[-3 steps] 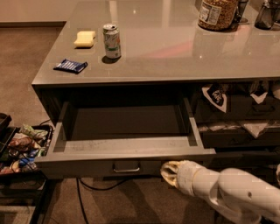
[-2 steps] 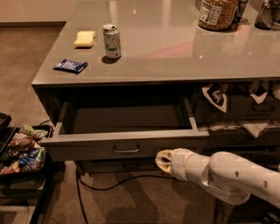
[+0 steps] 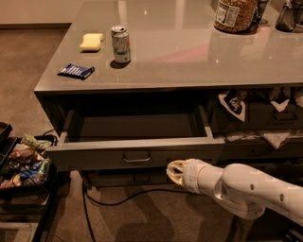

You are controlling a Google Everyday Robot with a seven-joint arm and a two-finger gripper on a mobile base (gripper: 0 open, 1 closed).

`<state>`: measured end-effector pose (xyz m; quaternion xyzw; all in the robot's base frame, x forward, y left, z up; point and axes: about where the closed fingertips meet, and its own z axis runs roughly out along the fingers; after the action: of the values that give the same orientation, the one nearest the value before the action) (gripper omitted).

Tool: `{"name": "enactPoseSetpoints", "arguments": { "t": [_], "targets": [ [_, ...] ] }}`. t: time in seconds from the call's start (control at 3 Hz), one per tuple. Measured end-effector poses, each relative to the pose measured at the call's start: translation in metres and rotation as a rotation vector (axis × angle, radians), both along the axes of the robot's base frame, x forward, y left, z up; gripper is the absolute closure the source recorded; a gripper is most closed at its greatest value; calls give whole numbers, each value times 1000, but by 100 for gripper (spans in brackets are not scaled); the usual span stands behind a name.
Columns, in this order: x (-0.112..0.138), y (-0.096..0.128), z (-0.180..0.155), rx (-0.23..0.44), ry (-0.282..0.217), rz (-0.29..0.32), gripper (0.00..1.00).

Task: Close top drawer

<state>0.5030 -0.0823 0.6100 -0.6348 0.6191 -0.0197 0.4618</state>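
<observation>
My claw (image 3: pixel 175 171), spread not discernible, sits just below the open top drawer (image 3: pixel 90 157) front, at 4 o'clock of its pull (image 3: pixel 137 159). Front runs 9–3; push toward 12.

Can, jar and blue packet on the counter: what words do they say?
Soda can: has markings, but none can be read.
Jar: white label, its text too small to read.
Blue packet: pale marks, unreadable.
No readable words, numbers or signs elsewhere. The tool sits just below the front of the open top drawer, and neither shows writing.
</observation>
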Motion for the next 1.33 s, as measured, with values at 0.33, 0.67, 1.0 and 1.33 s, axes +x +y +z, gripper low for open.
{"name": "enactPoseSetpoints", "arguments": {
  "t": [0.33,0.67,1.0,1.33],
  "targets": [
    [31,8,-7,-12,-44,16,100],
    [45,12,-9,-15,-56,24,100],
    [73,7,-8,-34,-80,19,100],
    [81,6,-5,-43,-91,18,100]
  ]
}}
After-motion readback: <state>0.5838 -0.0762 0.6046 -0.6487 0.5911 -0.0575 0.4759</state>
